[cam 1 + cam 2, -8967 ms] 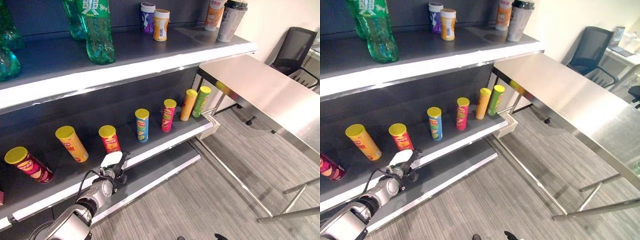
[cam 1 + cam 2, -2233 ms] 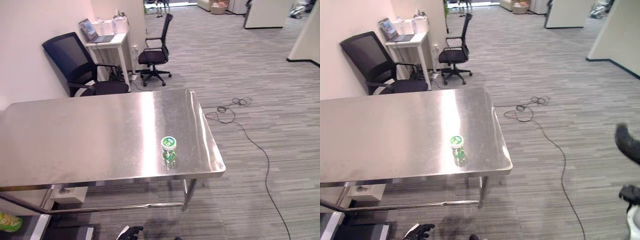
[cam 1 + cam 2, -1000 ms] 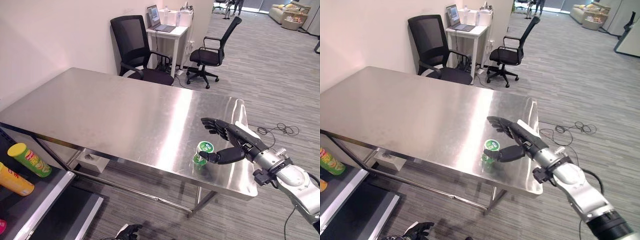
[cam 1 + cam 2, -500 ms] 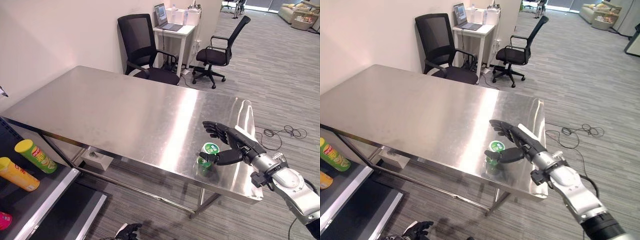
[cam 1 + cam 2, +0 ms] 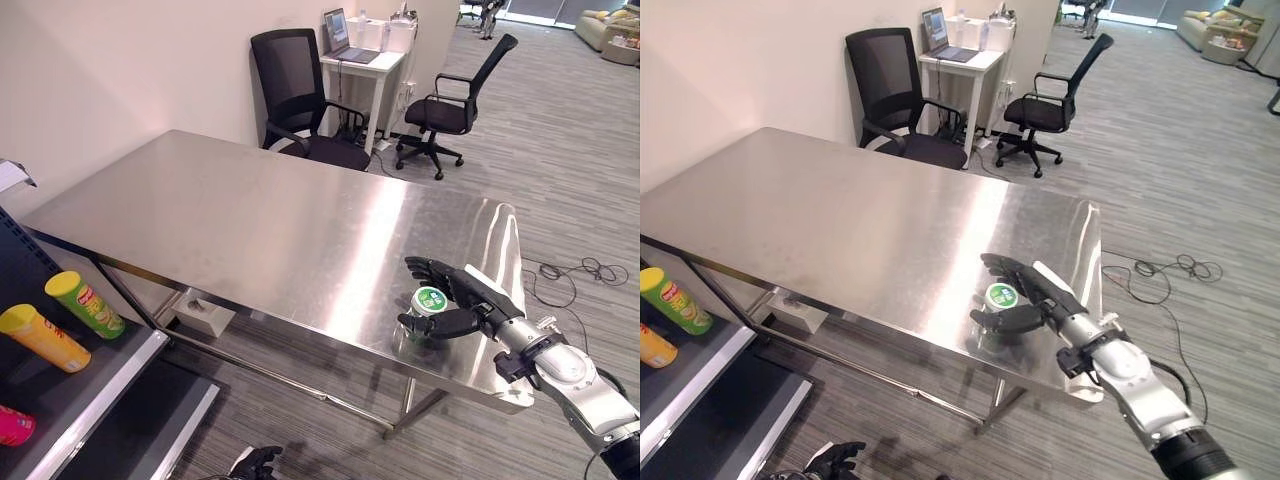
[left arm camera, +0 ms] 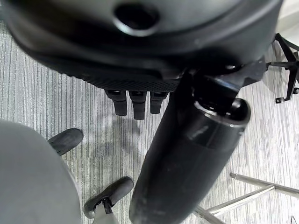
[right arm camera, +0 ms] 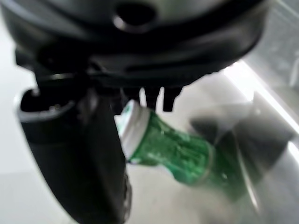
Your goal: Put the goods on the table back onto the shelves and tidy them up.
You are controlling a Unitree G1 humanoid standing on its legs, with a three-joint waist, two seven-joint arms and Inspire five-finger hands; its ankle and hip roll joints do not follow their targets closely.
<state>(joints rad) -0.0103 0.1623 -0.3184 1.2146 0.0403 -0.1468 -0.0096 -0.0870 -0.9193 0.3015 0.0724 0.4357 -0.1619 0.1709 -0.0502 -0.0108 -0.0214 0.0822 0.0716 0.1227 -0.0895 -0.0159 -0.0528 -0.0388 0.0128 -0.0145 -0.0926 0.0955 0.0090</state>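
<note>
Left eye view: a green bottle (image 5: 430,318) with a white-and-green cap stands upright near the right front corner of the steel table (image 5: 250,230). The right hand (image 5: 468,303) reaches in from the lower right, fingers spread behind the bottle and thumb in front, bracketing it. At the lower left, 3 chip cans (image 5: 60,320) lie on a dark shelf (image 5: 100,400).

Right eye view: same scene; the right hand flanks the bottle, thumb curving toward its near side. Whether the thumb touches cannot be told. 2 office chairs (image 5: 970,100) and a small white desk (image 5: 960,62) with a laptop stand beyond the table.

Left wrist view: the left hand (image 6: 177,154) hangs over grey carpet, fingers relaxed and straight, holding nothing.

Right wrist view: the bottle sits just past the fingers and beside the thumb, close in, but the fingers are not wrapped round it; the hand is open, not yet clasped.

Change: 1 s ago the hand already bracketed the bottle in nearly the same pose; the fingers have not drawn in. 9 s ago the view faced the shelves.

Meaning: the reach looks finished; closing on the bottle seems next, then carrying it to the shelf.
</note>
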